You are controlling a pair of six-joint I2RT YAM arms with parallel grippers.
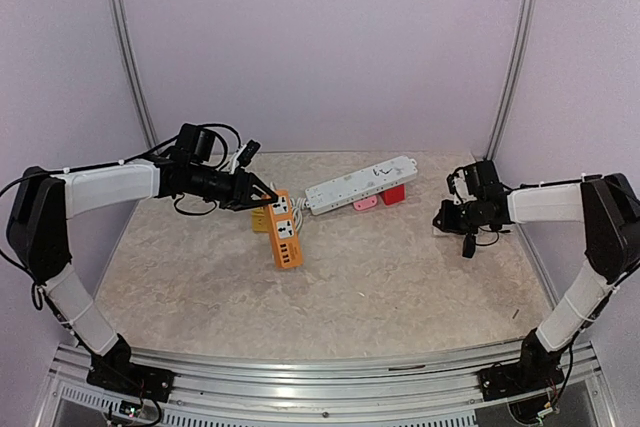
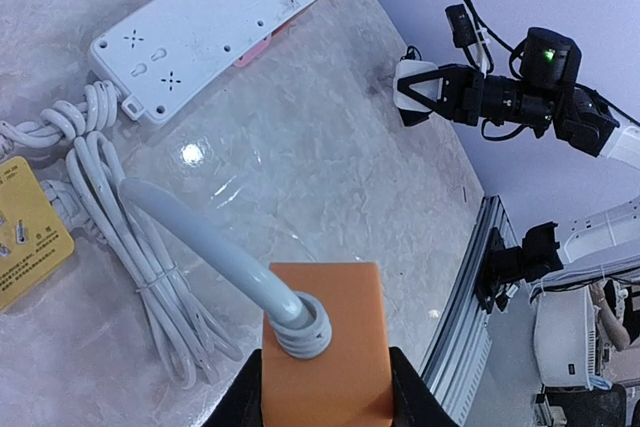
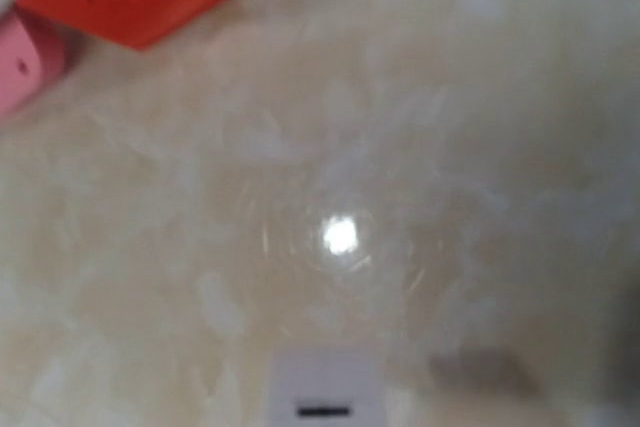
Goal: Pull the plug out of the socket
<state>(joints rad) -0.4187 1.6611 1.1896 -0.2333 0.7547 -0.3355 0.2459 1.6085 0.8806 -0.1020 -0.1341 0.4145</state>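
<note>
Toward the far left of the table (image 1: 400, 277), the left gripper (image 1: 262, 193) is clamped on the top end of the orange power strip, one black finger pressing each side of its body. A white cable (image 2: 200, 237) leaves that end of the strip through a ribbed collar and runs to a tied bundle of cord (image 2: 150, 277) lying on the tabletop. Behind the orange strip a white power strip (image 1: 360, 184) lies at a slant, with a pink plug (image 1: 365, 203) and a red plug (image 1: 394, 194) against its near edge. The right gripper (image 1: 445, 217) hangs at the right side, well apart from the strips, its fingers drawn together; a small white shape shows at its tip, too blurred to name.
</note>
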